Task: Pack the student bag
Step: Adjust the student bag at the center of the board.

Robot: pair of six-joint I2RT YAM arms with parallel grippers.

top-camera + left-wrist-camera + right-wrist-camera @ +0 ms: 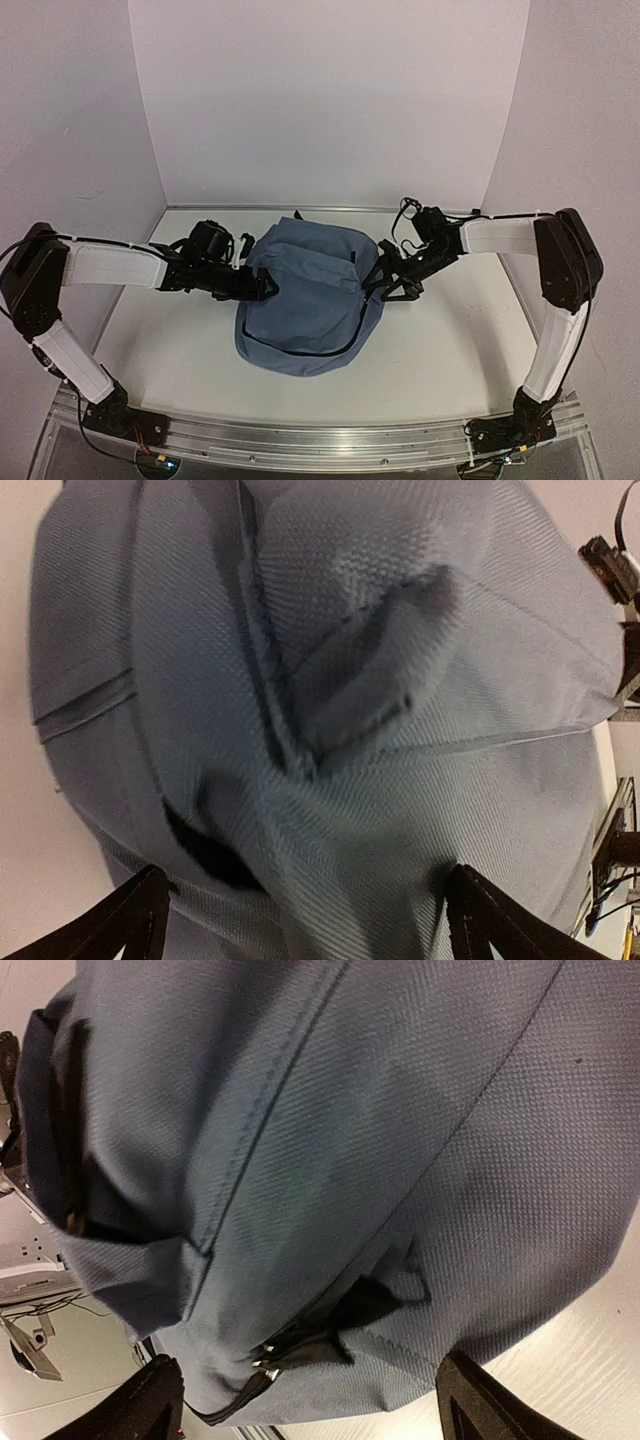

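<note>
You are looking at the student bag (305,300) lying in the middle of the tabletop (450,365), between the left and right edges. Its top end is reaching toward the far edge and its rounded end is pointing at the near edge. A dark zipper line (318,351) is curving across that near end.

Your left gripper (262,286) is sitting at the bag's left side, right against the fabric. In the left wrist view its two fingers (125,920) are standing wide apart, with creased blue cloth filling the space between and beyond them (no fold is being pinched that you can see).

Your right gripper (388,282) is sitting at the bag's right side, level with the other one, so the bag is lying squarely between the two. Its fingers (135,1405) are also spread wide. The bag's side seam and a black zipper pull (300,1345) are showing just ahead of them. Whether those tips are touching the cloth, you cannot tell.
</note>
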